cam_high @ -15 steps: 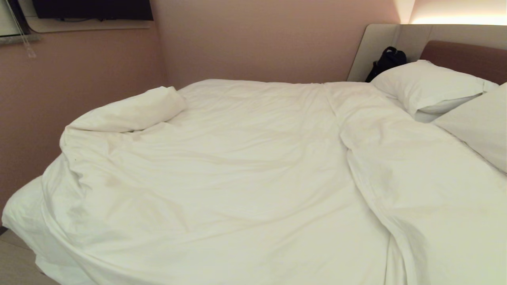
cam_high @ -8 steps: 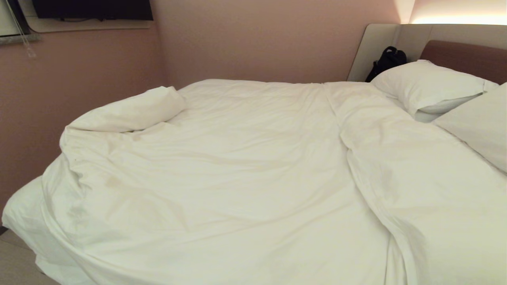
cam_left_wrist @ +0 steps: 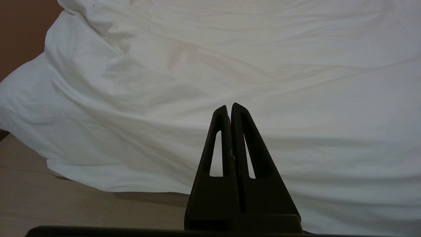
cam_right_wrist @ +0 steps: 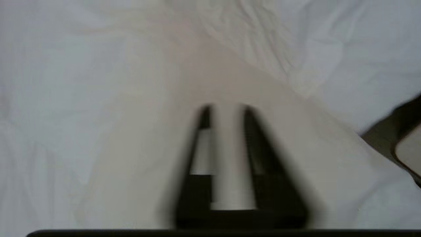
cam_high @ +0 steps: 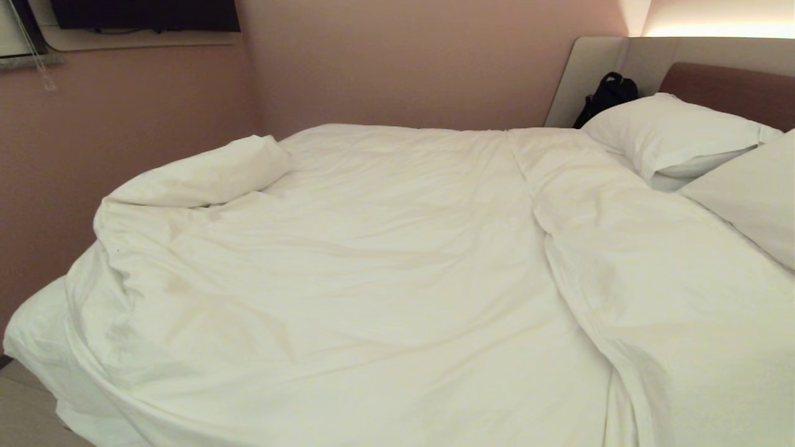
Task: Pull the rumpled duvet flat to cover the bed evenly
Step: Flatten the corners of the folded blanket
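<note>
Jaws closed, left gripper (cam_left_wrist: 230,107) facing duvet (cam_left_wrist: 312,65)

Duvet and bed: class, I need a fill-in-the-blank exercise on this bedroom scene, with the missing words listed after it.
1. The duvet is plain ___ in colour.
2. Two ___ lie by the headboard.
3. The left gripper is ___ (open or shut).
4. Beside the headboard leans a ___ bag.
Missing words: white; pillows; shut; black.
</note>
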Available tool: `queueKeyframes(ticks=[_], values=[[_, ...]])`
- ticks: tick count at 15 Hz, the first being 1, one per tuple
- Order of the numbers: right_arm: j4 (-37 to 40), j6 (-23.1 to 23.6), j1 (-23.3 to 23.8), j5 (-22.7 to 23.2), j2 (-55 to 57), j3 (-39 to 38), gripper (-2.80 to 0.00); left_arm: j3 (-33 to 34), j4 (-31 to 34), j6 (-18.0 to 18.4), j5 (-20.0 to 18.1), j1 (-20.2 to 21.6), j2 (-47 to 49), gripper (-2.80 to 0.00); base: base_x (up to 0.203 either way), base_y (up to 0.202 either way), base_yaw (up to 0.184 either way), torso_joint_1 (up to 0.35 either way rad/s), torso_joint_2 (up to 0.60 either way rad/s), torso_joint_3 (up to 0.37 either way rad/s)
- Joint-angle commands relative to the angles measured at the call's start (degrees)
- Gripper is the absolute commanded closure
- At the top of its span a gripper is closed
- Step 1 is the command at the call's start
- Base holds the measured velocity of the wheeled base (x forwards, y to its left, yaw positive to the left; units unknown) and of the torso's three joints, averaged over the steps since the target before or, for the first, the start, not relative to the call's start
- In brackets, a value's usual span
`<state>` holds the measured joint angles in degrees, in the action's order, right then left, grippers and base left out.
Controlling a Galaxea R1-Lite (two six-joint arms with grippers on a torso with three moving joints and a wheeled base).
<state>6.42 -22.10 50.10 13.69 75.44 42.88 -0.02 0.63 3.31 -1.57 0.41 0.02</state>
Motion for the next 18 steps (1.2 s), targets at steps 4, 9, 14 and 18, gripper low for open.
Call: queueKeyframes(ticks=[4, 9, 14, 18], values=[[-2.9, -0.1, 0.3, 6.7, 13.9, 5.8, 0.00, -0.1, 0.0, 0.0, 0.0, 0.0, 0.0, 0.00, 0.000, 0.000, 0.000, 0.000, 0.00, 0.000], [-8.5, 0.0, 2.6, 20.7, 23.4, 7.3, 0.00, -0.1, 0.0, 0.0, 0.0, 0.0, 0.0, 0.00, 0.000, 0.000, 0.000, 0.000, 0.00, 0.000], [-8.3, 0.8, 8.8, 29.8, 26.9, 11.1, 0.00, 0.0, 0.0, 0.0, 0.0, 0.0, 0.0, 0.00, 0.000, 0.000, 0.000, 0.000, 0.00, 0.000], [-8.5, 7.6, 9.9, 34.3, 30.8, 11.4, 0.00, -0.1, 0.0, 0.0, 0.0, 0.0, 0.0, 0.00, 0.000, 0.000, 0.000, 0.000, 0.00, 0.000]])
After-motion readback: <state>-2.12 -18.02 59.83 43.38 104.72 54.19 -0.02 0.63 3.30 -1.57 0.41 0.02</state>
